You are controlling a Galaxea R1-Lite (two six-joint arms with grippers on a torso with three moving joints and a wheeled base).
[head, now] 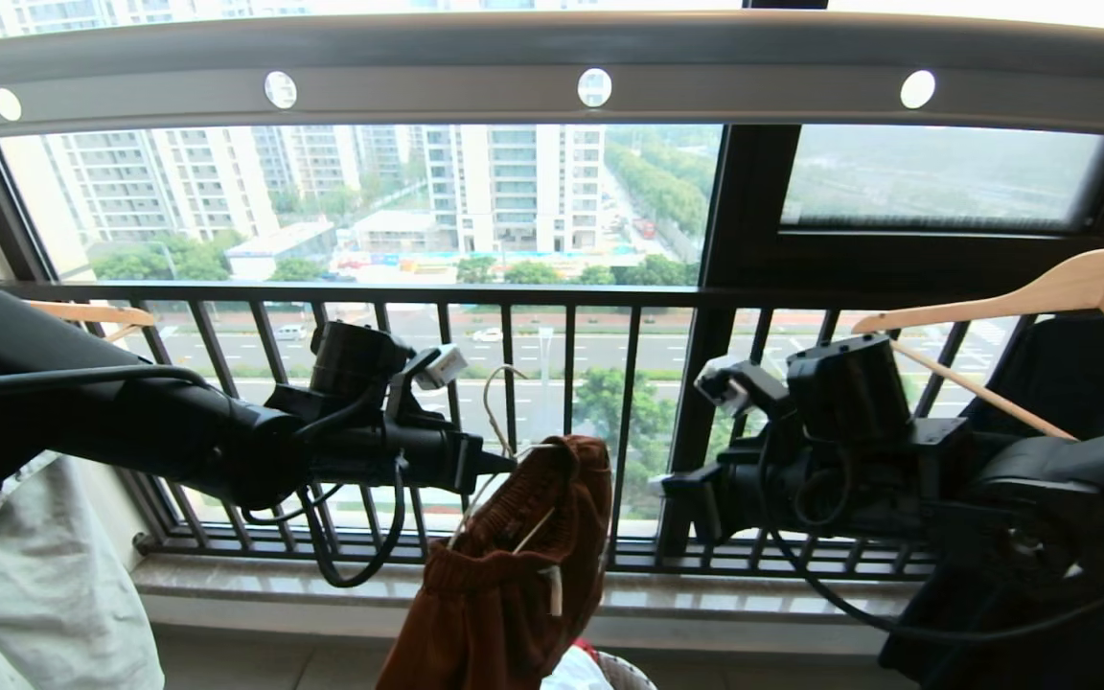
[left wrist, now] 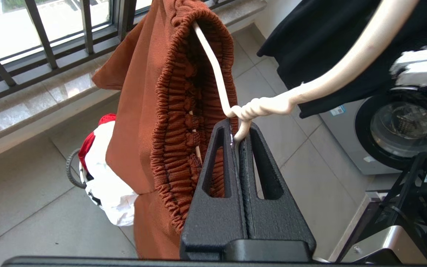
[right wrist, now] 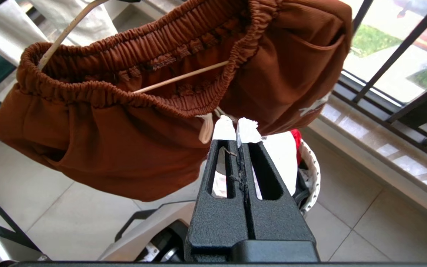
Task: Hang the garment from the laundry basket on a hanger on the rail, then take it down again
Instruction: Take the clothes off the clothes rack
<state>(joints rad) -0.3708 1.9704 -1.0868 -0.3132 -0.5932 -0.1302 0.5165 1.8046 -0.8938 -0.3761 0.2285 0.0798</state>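
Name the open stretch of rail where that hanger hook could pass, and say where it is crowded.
The rail is bare above the shorts on the hanger held by the left gripper. A wooden hanger and dark clothing crowd its right end.

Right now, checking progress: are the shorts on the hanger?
On: the hanger runs through the shorts' waistband, held by the left claw.

Daylight floods in through the window [head: 370, 201], hazy and overexposed at the top, so both arms read as near-black silhouettes against it. The rail [head: 552, 67] bows with wide-angle distortion. In the wrist views the shorts [right wrist: 124, 122] are sharp and evenly lit; shadows on the floor [left wrist: 24, 207] are soft, and the sill [right wrist: 380, 148] carries pale glare.
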